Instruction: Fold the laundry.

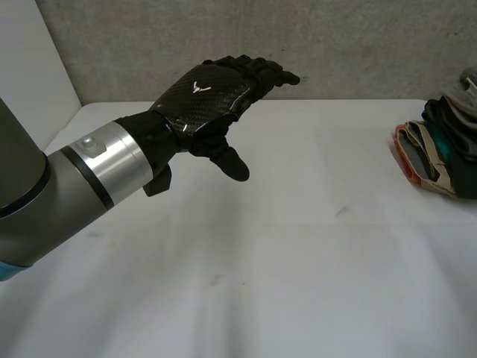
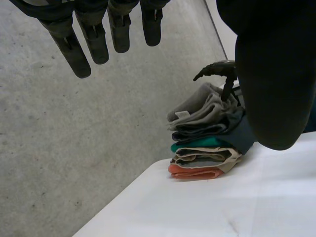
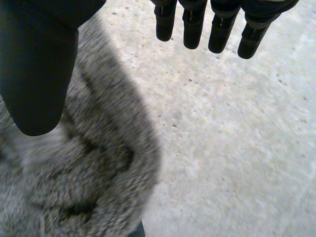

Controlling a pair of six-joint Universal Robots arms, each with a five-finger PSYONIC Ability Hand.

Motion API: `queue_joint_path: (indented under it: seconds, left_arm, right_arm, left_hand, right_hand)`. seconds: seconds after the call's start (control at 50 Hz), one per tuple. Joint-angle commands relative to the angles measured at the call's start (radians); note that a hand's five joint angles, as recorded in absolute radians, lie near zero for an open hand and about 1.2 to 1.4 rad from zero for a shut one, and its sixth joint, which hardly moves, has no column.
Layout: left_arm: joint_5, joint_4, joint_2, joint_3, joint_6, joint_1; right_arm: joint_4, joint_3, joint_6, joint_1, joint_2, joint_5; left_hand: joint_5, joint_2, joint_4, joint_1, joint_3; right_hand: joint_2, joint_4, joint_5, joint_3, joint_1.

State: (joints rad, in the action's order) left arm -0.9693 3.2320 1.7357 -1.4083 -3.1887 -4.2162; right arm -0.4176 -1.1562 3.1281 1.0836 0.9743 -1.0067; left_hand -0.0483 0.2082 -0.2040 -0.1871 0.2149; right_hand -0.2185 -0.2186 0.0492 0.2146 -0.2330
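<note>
Nearest is the left arm (image 1: 52, 186), reaching out over the white counter (image 1: 298, 261). Its left robot hand (image 1: 209, 93) hangs above the surface with fingers straight and thumb spread, holding nothing. A grey concrete wall (image 1: 335, 45) stands behind the counter's far edge. One stack of folded laundry (image 1: 440, 153) sits at the counter's right edge, near the far corner and well apart from the left robot hand. From the top it shows grey, dark, teal, beige and orange layers. Bare white counter lies between the two. The right robot hand (image 3: 34, 69) is also relaxed and ungripping, its thumb over a grey fuzzy cloth (image 3: 74, 182); whether they touch I cannot tell.
</note>
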Motion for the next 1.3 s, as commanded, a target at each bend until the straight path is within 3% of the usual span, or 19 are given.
queue_joint_path:
  seconds: [0.02, 0.1, 0.18, 0.3, 0.36, 0.52, 0.6, 0.62, 0.68, 0.7, 0.78, 0.94, 1.02, 1.2, 1.3]
  left_arm:
    - [0.001, 0.0, -0.013, -0.008, 0.042, 0.005]
    - [0.001, 0.0, -0.015, -0.004, 0.075, 0.005]
    - [0.001, 0.002, -0.021, 0.009, 0.101, 0.005]
    - [-0.02, 0.014, -0.025, 0.071, 0.153, 0.021]
    - [-0.086, 0.017, -0.027, 0.147, 0.197, 0.041]
    - [-0.382, 0.006, -0.053, 0.35, 0.222, 0.041]
    - [-0.486, -0.035, -0.082, 0.373, 0.208, -0.014]
    - [-0.517, -0.073, -0.105, 0.368, 0.175, -0.08]
    - [-0.54, -0.132, -0.117, 0.355, 0.106, -0.178]
    - [-0.548, -0.168, -0.117, 0.335, 0.046, -0.244]
    - [-0.549, -0.218, -0.107, 0.248, -0.112, -0.373]
    - [-0.546, -0.195, -0.009, -0.019, -0.4, -0.537]
    - [-0.543, -0.12, 0.031, -0.128, -0.47, -0.616]
    - [-0.542, -0.02, 0.087, -0.302, -0.536, -0.651]
    - [-0.54, 0.011, 0.133, -0.336, -0.631, -0.654]
  right_arm:
    - [0.14, -0.106, -0.04, -0.094, 0.187, -0.012]
    - [0.288, -0.062, -0.089, -0.18, 0.253, -0.085]
    - [0.39, 0.058, -0.201, -0.211, 0.253, -0.249]
    - [0.387, 0.237, -0.403, -0.194, 0.259, -0.502]
    - [0.344, 0.279, -0.408, -0.118, 0.261, -0.541]
    - [0.154, 0.182, -0.33, 0.252, 0.371, -0.491]
    - [0.108, 0.011, -0.324, 0.459, 0.446, -0.354]
    - [0.105, -0.023, -0.322, 0.498, 0.454, -0.328]
    - [0.115, -0.124, -0.329, 0.611, 0.46, -0.277]
    - [0.118, -0.149, -0.33, 0.637, 0.458, -0.271]
    - [0.149, -0.255, -0.333, 0.751, 0.445, -0.277]
    - [0.168, -0.382, -0.339, 0.843, 0.357, -0.3]
    - [0.166, -0.402, -0.347, 0.855, 0.33, -0.299]
    - [0.128, -0.434, -0.339, 0.843, 0.305, -0.296]
    - [0.103, -0.445, -0.347, 0.843, 0.287, -0.299]
  left_hand:
    - [0.027, -0.012, 0.008, -0.009, -0.019]
    - [0.027, -0.012, 0.008, -0.009, -0.019]
    - [0.027, -0.012, 0.008, -0.009, -0.019]
    - [0.021, -0.006, 0.002, -0.015, -0.013]
    - [0.021, -0.006, 0.002, -0.015, -0.013]
    - [0.021, -0.006, 0.002, -0.015, -0.013]
    - [0.021, -0.006, 0.002, -0.015, -0.013]
    - [0.009, 0.005, -0.009, -0.026, -0.002]
    - [0.012, 0.002, -0.007, -0.023, -0.004]
    - [0.015, -0.001, -0.004, -0.021, -0.007]
    - [0.036, -0.021, 0.017, 0.0, -0.028]
    - [0.039, -0.024, 0.02, 0.003, -0.031]
    - [0.045, -0.03, 0.026, 0.009, -0.037]
    - [0.048, -0.034, 0.029, 0.013, -0.04]
    - [0.048, -0.034, 0.029, 0.013, -0.04]
  right_hand:
    - [0.044, 0.044, -0.049, -0.04, 0.058]
    - [0.044, 0.044, -0.049, -0.04, 0.058]
    - [0.044, 0.044, -0.049, -0.04, 0.058]
    - [0.044, 0.044, -0.049, -0.04, 0.058]
    - [0.044, 0.044, -0.049, -0.04, 0.058]
    - [0.044, 0.044, -0.049, -0.04, 0.058]
    - [0.044, 0.044, -0.049, -0.04, 0.058]
    - [0.044, 0.044, -0.049, -0.04, 0.058]
    - [0.044, 0.044, -0.049, -0.04, 0.058]
    - [0.044, 0.044, -0.049, -0.04, 0.058]
    - [0.044, 0.044, -0.049, -0.04, 0.058]
    - [0.044, 0.044, -0.049, -0.04, 0.058]
    - [0.044, 0.044, -0.049, -0.04, 0.058]
    - [0.044, 0.044, -0.049, -0.04, 0.058]
    - [0.044, 0.044, -0.049, -0.04, 0.058]
